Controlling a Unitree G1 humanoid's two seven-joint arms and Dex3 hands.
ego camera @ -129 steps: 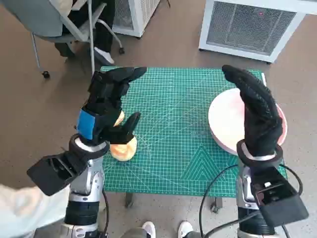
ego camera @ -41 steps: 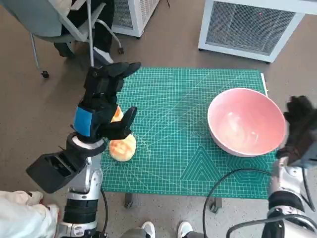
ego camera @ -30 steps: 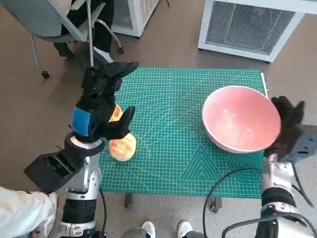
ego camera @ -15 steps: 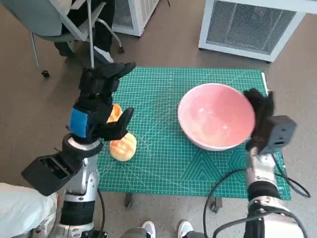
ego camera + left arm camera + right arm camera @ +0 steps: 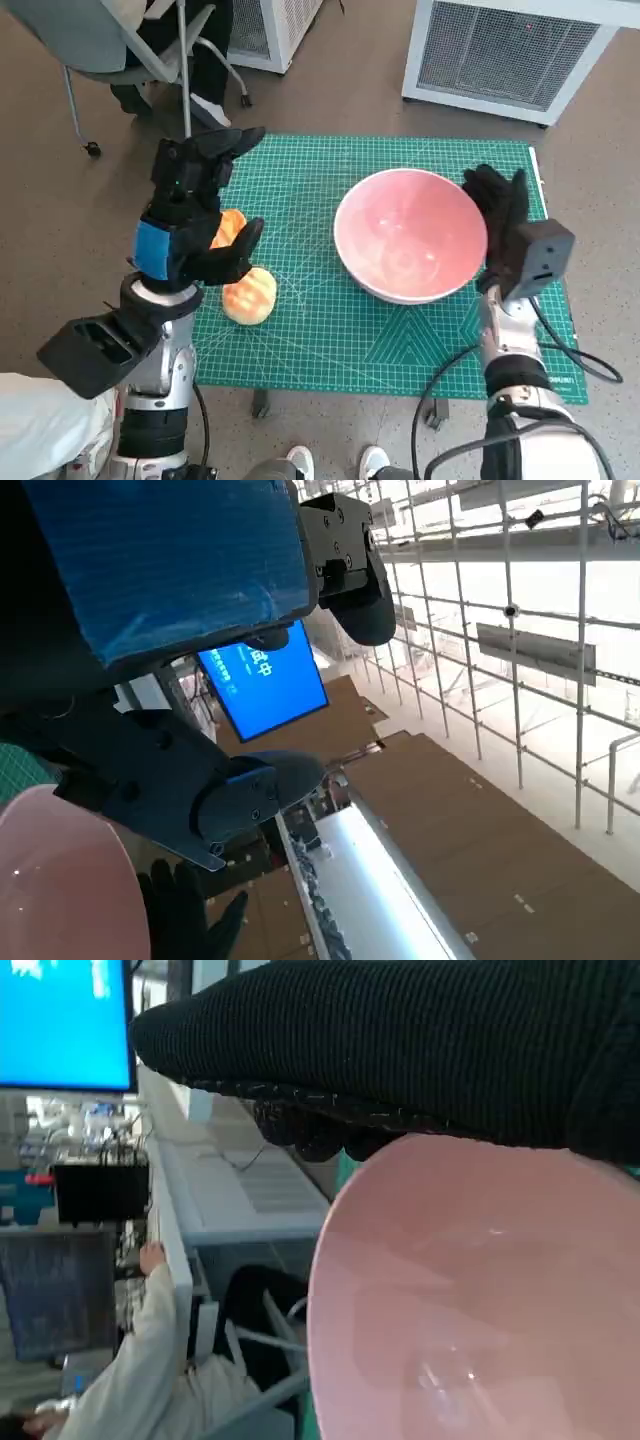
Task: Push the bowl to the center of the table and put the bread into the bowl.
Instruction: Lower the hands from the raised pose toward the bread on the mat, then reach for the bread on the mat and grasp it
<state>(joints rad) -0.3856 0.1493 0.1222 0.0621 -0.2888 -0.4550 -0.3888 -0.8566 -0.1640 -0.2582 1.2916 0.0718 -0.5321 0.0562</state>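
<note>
The pink bowl (image 5: pixel 409 233) sits on the green cutting mat (image 5: pixel 330 330), a little right of the mat's middle, and is empty. My right hand (image 5: pixel 497 226) lies flat against the bowl's right side, fingers straight, holding nothing. The bowl (image 5: pixel 470 1300) fills the right wrist view under the glove (image 5: pixel 420 1050). Two bread rolls (image 5: pixel 248 293) lie at the mat's left edge. My left hand (image 5: pixel 192 205) hovers over them with fingers spread and empty, partly hiding the far roll (image 5: pixel 228 226). The bowl's rim (image 5: pixel 60 890) shows in the left wrist view.
A chair and a person's legs (image 5: pixel 190 50) are beyond the table's far left corner. Two white grilled units (image 5: pixel 520 50) stand on the floor behind the table. A cable (image 5: pixel 440 370) loops over the mat's near right part. A person in white (image 5: pixel 150 1360) shows in the right wrist view.
My right hand swung out to the bowl's right side, then pushed the bowl leftward across the mat toward the middle. My left hand stayed above the bread.
</note>
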